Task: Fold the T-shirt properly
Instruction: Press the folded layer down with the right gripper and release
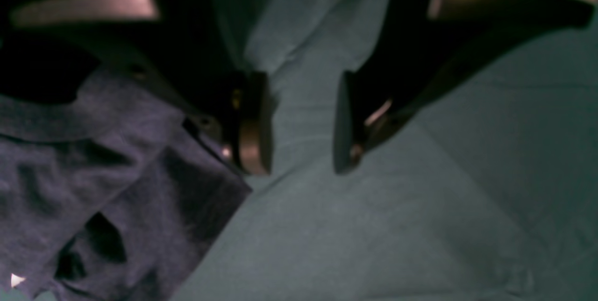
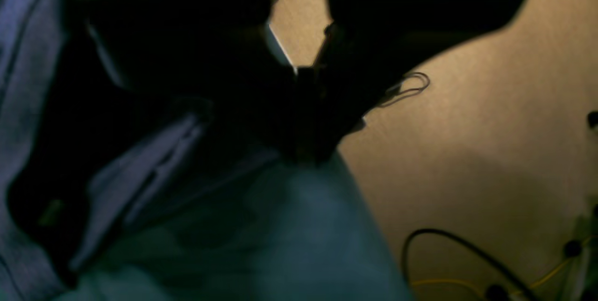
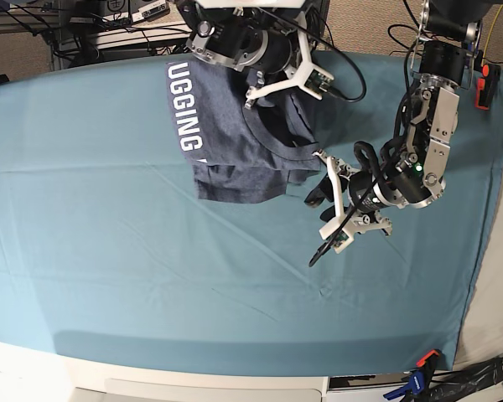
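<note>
The T-shirt (image 3: 235,142) lies bunched at the back middle of the teal table cloth (image 3: 109,251), white lettering along its left edge, collar facing right. My right gripper (image 3: 253,100) sits over its upper part, shut, with blue-grey cloth running up into the dark fingers. In the right wrist view the gripper (image 2: 306,142) is closed and the T-shirt (image 2: 28,58) fills the left. My left gripper (image 3: 325,213) hovers just right of the shirt's front corner. In the left wrist view it (image 1: 301,123) stands open over bare table cloth (image 1: 373,221), the T-shirt (image 1: 93,175) beside its left finger.
The table cloth has creases toward the front. Clamps (image 3: 423,360) hold it at the front right corner. Beyond the table's far edge are tan floor (image 2: 467,151) and loose cables (image 2: 444,240). Cables and gear crowd the back edge (image 3: 109,25).
</note>
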Controlling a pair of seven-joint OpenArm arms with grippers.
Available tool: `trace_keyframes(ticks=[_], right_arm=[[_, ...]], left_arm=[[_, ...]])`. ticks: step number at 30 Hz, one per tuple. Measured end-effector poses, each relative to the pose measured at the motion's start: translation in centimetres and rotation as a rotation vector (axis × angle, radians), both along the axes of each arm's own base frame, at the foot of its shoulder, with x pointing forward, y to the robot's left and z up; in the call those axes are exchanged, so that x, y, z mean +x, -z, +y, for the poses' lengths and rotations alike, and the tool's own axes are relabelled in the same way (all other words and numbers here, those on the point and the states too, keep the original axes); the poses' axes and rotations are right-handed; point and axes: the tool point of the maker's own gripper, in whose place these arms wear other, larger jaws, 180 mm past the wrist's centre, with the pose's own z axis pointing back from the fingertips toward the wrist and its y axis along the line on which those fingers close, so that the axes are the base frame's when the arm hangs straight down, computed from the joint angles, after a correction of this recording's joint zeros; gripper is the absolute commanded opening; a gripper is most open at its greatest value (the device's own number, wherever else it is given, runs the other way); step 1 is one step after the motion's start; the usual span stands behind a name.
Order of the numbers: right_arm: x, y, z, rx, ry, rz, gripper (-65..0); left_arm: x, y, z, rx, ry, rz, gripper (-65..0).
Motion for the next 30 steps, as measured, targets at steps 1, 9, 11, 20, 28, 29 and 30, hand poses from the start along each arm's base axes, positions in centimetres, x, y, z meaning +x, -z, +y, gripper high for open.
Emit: trace_keyframes(ticks=[1, 9, 11, 20, 28, 29, 30], right_arm=[[0.0, 0.0, 0.0, 0.000, -0.002, 0.000, -65.0], [2.2, -2.7, -0.9, -0.006, 0.045, -0.152, -47.4], [4.0, -3.9, -2.2, -0.037, 0.128, -0.241, -46.3], [7.7, -5.5, -7.1, -0.159, 0.429, -0.376, -65.0], [6.9, -4.1, -10.9, -0.311, 0.557, -0.354, -65.0], [6.4, -3.7, -11.0, -0.317, 0.552, -0.334, -65.0], [5.8, -3.3, -11.1, -0.328, 0.547, -0.314, -65.0]], left_arm=[[0.0, 0.0, 0.0, 0.000, 0.000, 0.000, -40.9], [0.0, 0.0, 0.0, 0.001, 0.000, 0.000, -40.9], [0.0, 0.1, 0.1, 0.009, -0.002, -0.002, -40.9], [0.0, 0.1, 0.1, 0.008, -0.002, -0.002, -40.9], [0.1, 0.1, 0.1, 0.008, -0.003, -0.002, -40.9], [0.0, 0.1, 0.1, 0.008, -0.003, -0.002, -40.9], [0.0, 0.1, 0.1, 0.007, -0.003, -0.002, -40.9]])
